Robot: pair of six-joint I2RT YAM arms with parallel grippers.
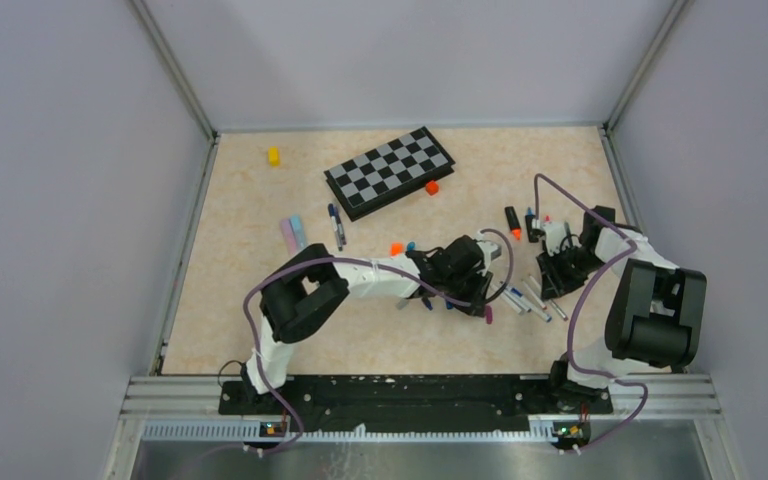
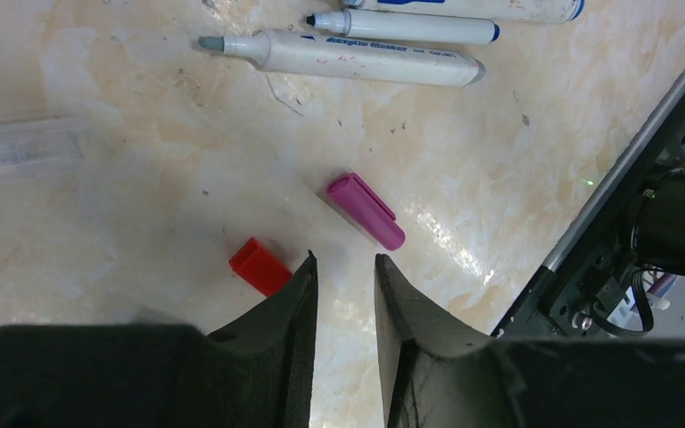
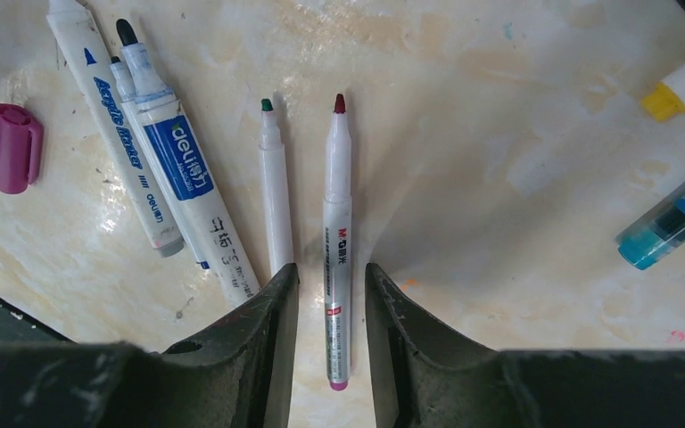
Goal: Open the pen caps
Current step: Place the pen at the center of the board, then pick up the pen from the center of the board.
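My left gripper (image 2: 345,260) is open and empty, low over the table. A red pen cap (image 2: 260,266) lies just left of its left fingertip. A magenta cap (image 2: 366,211) lies just ahead of the tips. Uncapped white markers (image 2: 348,55) lie further ahead. My right gripper (image 3: 330,267) is open. A thin uncapped white pen with a red tip (image 3: 337,205) lies on the table between its jaws, not pinched. A green-tipped thin pen (image 3: 274,187), fat white markers (image 3: 178,169) and a purple cap (image 3: 16,147) lie to its left. In the top view both grippers (image 1: 470,290) (image 1: 550,275) are at centre right.
The chessboard (image 1: 390,170) lies at the back, an orange block (image 1: 432,187) beside it and a yellow block (image 1: 273,156) at the far left. Lilac and light-blue pieces (image 1: 294,233) and two pens (image 1: 336,225) lie left of centre. A black highlighter (image 1: 512,220) lies near the right arm.
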